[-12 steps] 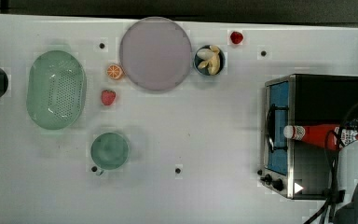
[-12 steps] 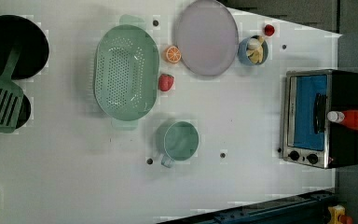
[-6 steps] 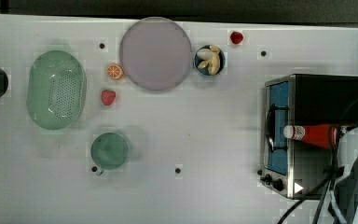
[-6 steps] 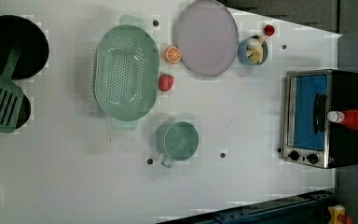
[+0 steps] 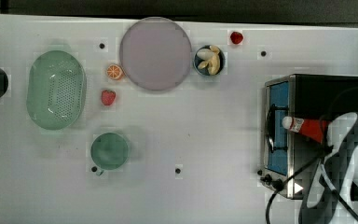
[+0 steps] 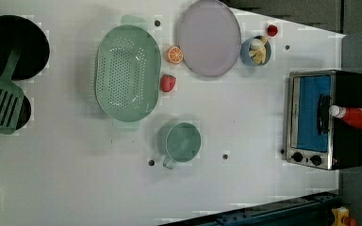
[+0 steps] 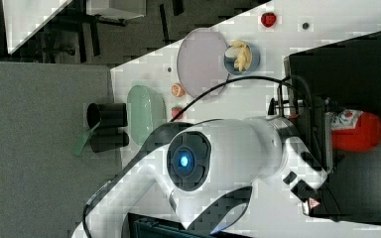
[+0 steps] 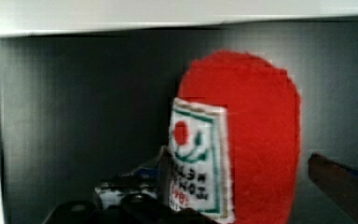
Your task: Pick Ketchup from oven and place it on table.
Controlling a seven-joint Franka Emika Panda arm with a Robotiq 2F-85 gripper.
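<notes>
The ketchup [image 5: 307,127], a red bottle with a white cap, lies on its side on the black top of the oven [image 5: 326,93], cap toward the blue glass door. My arm reaches in from the top view's right, at the bottle's base. In the wrist view my gripper [image 8: 237,196] is open, with one finger [image 8: 135,186] on the label side of the red ketchup [image 8: 256,140] and the other finger [image 8: 340,182] standing apart from it. The right view shows the ketchup [image 7: 357,131] just past my hand. The white table [image 5: 214,130] spreads out in front of the oven.
On the table are a green colander [image 5: 56,88], a purple plate [image 5: 155,52], a green mug [image 5: 109,150], a small bowl of food [image 5: 209,59], two strawberries [image 5: 107,97], and an orange half [image 5: 114,71]. Black cables trail over the oven's right side.
My arm has moved in toward the ketchup's base from the top view's right and now covers the bottle's end. The ketchup has shifted and turned a little; the oven has not moved.
</notes>
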